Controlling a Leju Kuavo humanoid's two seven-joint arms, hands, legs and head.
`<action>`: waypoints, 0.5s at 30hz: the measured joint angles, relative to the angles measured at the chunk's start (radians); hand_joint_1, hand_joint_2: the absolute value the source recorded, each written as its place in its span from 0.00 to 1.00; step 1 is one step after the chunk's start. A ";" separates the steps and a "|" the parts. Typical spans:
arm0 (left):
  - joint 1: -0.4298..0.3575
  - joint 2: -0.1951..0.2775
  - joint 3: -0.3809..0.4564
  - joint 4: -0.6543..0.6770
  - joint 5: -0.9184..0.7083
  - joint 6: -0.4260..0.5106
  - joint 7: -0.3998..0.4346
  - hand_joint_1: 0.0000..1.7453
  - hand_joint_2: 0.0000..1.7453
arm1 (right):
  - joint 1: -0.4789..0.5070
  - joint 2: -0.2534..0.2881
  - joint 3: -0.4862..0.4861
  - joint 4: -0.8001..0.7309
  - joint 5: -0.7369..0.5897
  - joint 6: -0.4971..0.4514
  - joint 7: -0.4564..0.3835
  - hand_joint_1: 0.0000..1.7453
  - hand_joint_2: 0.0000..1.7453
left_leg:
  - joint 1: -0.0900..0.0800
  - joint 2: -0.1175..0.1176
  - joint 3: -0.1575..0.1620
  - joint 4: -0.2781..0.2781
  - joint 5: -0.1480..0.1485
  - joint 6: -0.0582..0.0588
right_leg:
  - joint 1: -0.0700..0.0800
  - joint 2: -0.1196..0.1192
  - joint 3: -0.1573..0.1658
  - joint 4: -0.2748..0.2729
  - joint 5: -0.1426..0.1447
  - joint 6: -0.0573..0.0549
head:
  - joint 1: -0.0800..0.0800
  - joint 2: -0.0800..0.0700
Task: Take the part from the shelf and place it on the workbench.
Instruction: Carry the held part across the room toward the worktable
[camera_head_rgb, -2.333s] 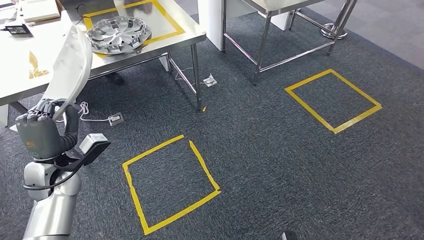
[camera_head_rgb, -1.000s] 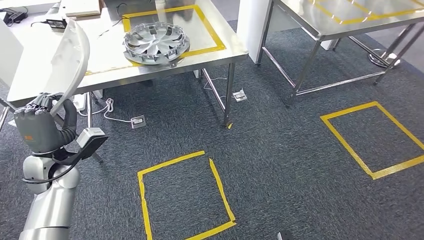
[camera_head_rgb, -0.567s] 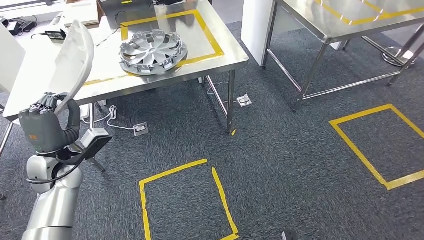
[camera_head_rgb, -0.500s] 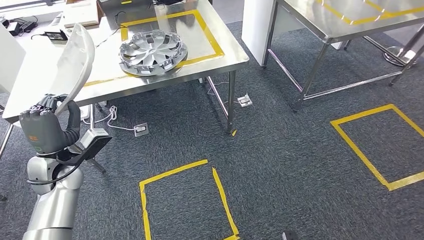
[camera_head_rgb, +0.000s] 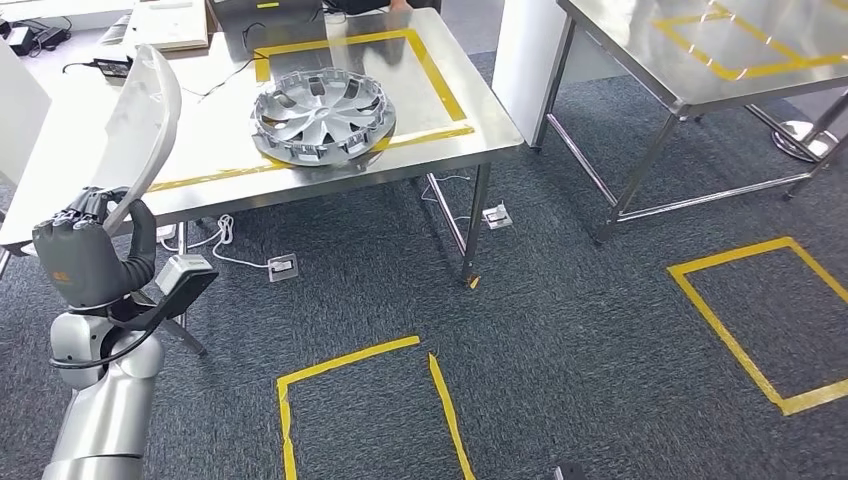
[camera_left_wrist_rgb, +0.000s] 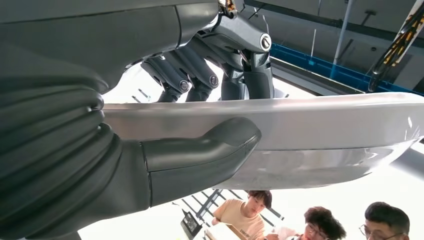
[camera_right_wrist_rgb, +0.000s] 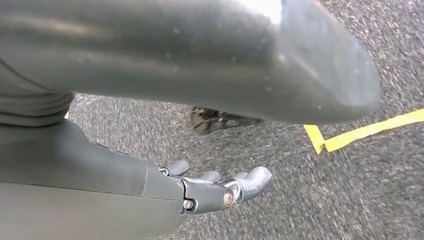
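the robot walked closer to the shiny steel workbench (camera_head_rgb: 440, 120); its left hand (camera_head_rgb: 82, 262) still held the long white curved part (camera_head_rgb: 140, 125), so putting down came next. right hand (camera_right_wrist_rgb: 220, 192) hung loose, fingers apart.

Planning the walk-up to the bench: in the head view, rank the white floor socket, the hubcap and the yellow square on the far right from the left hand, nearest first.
From the left hand:
1. White floor socket, on the carpet under the bench, to the hand's right.
2. Hubcap, on the bench inside the yellow tape frame, ahead and right.
3. Yellow square, on the carpet at far right.
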 joint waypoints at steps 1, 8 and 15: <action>0.002 0.000 0.000 0.000 0.000 0.000 0.000 1.00 1.00 | 0.001 0.000 0.000 0.000 0.000 0.000 0.000 0.00 0.00 | 0.000 -0.003 0.011 0.000 -0.010 -0.001 | 0.000 0.000 -0.013 -0.015 -0.005 0.000 | 0.000 0.000; -0.004 -0.005 -0.014 0.004 -0.020 0.000 0.030 1.00 1.00 | 0.007 -0.002 0.000 0.000 0.005 0.000 0.022 0.00 0.00 | -0.005 -0.011 0.079 0.009 -0.073 -0.032 | 0.007 0.001 0.055 -0.284 0.207 -0.030 | 0.000 0.000; 0.006 -0.005 -0.016 -0.004 -0.026 0.001 0.039 1.00 1.00 | 0.006 0.000 0.000 0.000 0.010 0.002 0.019 0.00 0.00 | 0.003 0.000 -0.094 0.267 -0.169 -0.060 | 0.001 0.004 0.137 -0.291 0.149 -0.058 | -0.004 0.000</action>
